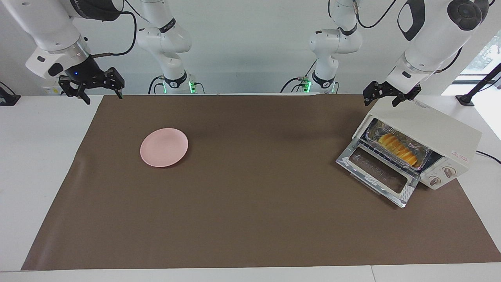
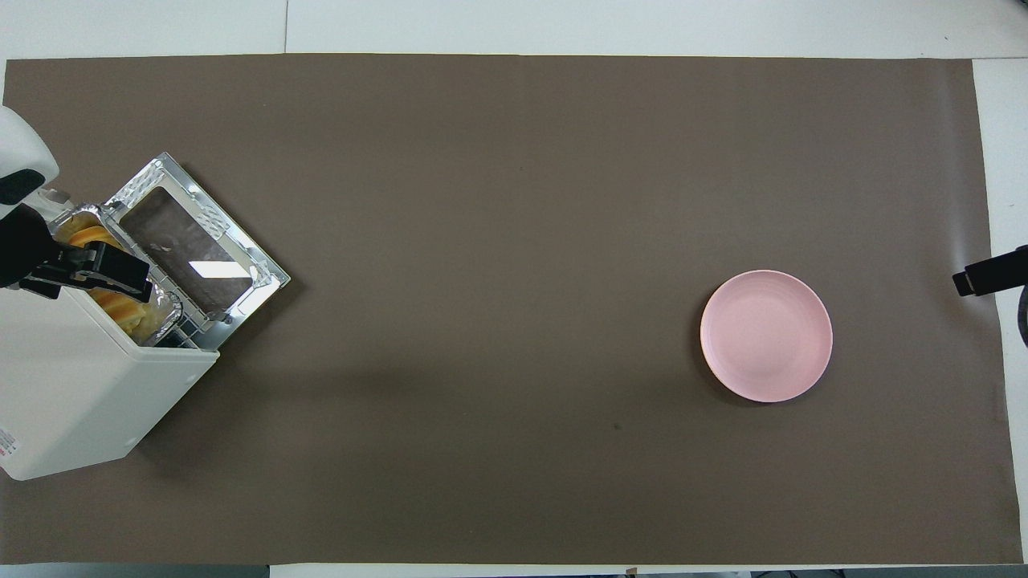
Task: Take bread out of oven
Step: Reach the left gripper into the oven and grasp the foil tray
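Observation:
The cream-white oven (image 1: 430, 129) stands at the left arm's end of the table with its glass drop door (image 1: 377, 172) folded open. Inside, the yellow-orange ridged bread (image 1: 397, 147) lies in a silver foil tray (image 1: 375, 127) on the wire rack. In the overhead view the oven (image 2: 80, 377) and part of the bread (image 2: 88, 235) show, with the rest under the gripper. My left gripper (image 1: 381, 101) is open and empty, in the air over the oven's top front edge, and shows in the overhead view (image 2: 120, 273). My right gripper (image 1: 102, 94) is open and empty, and waits over the right arm's end of the table.
A round pink plate (image 1: 164, 147) lies empty on the brown mat (image 1: 250, 203) toward the right arm's end; it also shows in the overhead view (image 2: 766, 335). The oven's power cord (image 1: 489, 156) runs off at the table's edge.

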Action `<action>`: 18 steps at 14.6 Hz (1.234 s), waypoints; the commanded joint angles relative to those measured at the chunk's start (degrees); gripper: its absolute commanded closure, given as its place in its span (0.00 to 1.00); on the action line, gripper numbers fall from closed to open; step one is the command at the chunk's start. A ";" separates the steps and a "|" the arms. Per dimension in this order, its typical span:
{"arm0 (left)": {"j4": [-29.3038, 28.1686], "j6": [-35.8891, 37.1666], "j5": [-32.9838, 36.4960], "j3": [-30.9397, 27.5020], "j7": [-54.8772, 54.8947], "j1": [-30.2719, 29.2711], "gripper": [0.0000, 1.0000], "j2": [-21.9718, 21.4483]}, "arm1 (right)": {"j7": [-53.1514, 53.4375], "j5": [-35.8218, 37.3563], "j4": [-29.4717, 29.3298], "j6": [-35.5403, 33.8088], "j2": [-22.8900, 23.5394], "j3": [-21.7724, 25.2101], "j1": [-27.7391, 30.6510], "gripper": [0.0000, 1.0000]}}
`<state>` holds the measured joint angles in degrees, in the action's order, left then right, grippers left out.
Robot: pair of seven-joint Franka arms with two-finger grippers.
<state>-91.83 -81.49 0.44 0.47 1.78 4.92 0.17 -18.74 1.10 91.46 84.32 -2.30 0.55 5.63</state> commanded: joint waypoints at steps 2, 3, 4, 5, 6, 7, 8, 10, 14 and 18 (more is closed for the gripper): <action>-1.60 -1.56 -0.53 0.50 0.68 -0.88 0.00 -1.32 | -0.77 -0.93 0.91 -0.56 -1.04 -0.11 0.43 0.00; -1.60 -1.56 -0.53 0.50 0.86 -0.79 0.00 -1.14 | -0.86 -0.93 0.83 -0.56 -1.04 -0.11 0.43 0.00; -1.86 -1.48 -0.53 0.50 0.95 -0.70 0.00 -1.31 | -0.77 -0.93 0.82 -0.56 -1.12 -0.11 0.43 0.00; -2.38 -1.39 -0.45 0.50 0.43 -0.70 0.00 -1.40 | -0.77 -0.93 0.82 -0.56 -1.12 -0.11 0.43 0.00; -2.30 -1.56 -0.44 0.32 0.42 -0.87 0.00 -1.40 | -0.77 -0.93 0.82 -0.56 -1.12 -0.11 0.43 0.00; -2.30 -1.74 -0.36 0.15 0.16 -0.88 0.00 -1.40 | -0.77 -0.93 0.82 -0.56 -1.04 -0.11 0.43 0.00; -2.13 -2.96 -0.44 0.06 -0.28 -1.05 0.00 -1.14 | -0.77 -0.93 0.82 -0.56 -1.12 -0.11 0.43 0.00; -1.52 -5.34 0.08 0.06 -8.49 -0.27 0.00 0.35 | -0.77 -0.93 0.82 -0.56 -1.12 -0.11 0.43 0.00; 10.60 -6.04 3.23 0.06 -28.01 1.76 0.00 15.53 | -0.77 -0.93 0.82 -0.56 -1.04 -0.11 0.43 0.00; 3.09 -18.49 5.53 -1.61 -34.44 -1.22 0.00 16.53 | -0.77 -0.93 0.82 -0.56 -1.12 -0.11 0.43 0.00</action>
<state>-85.33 -95.00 4.79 -0.23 -29.03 5.28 16.86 -18.74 1.10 91.46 84.32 -2.36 0.55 5.63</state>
